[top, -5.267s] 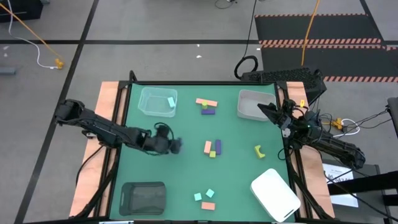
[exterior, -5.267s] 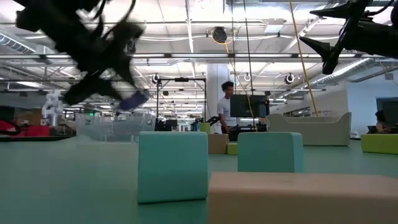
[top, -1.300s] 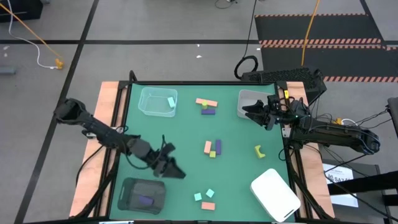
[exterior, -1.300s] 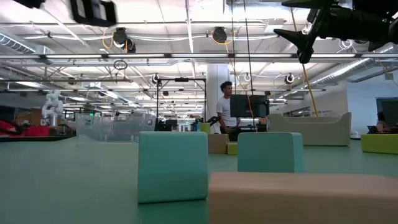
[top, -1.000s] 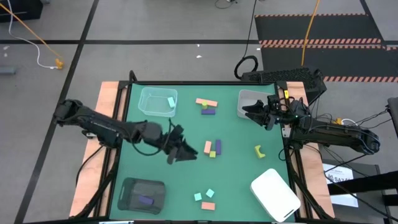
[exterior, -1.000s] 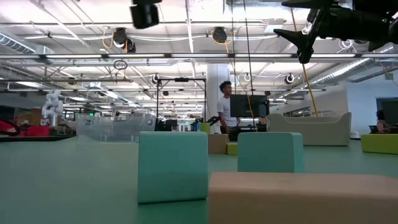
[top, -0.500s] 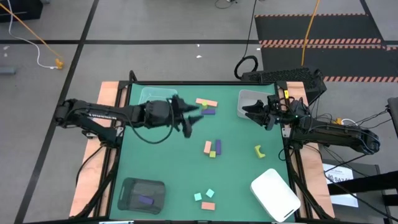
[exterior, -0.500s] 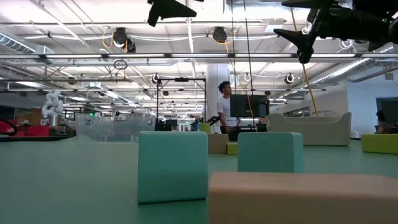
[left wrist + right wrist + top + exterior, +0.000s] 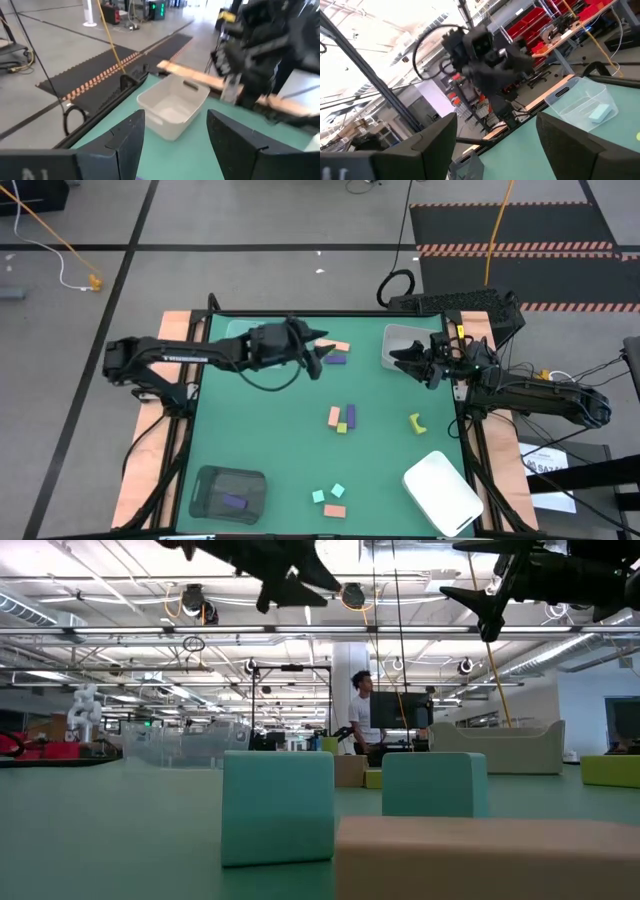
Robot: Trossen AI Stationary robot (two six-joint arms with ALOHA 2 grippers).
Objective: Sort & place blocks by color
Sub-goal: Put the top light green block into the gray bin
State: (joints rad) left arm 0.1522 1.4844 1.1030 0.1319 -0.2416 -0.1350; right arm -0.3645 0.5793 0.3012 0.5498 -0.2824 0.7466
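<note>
My left gripper is open and empty, raised above the salmon-pink bar and the purple block near the far edge. My right gripper is open and hovers over the pale grey tray. A pink block, a purple block and a yellow-green block lie mid-table, with the curved yellow-green piece to their right. Two teal cubes and a pink bar lie near the near edge. A purple block lies in the dark tray.
The clear tray sits far left under my left arm and holds a teal block. A white tray sits at the near right corner. In the low view the near teal cubes and pink bar fill the foreground.
My left arm has swung from over the middle left, across the table's middle, toward the far edge. It now hangs over the pink bar and purple block there, fingers open. The right arm has shifted a little up and to the left.
</note>
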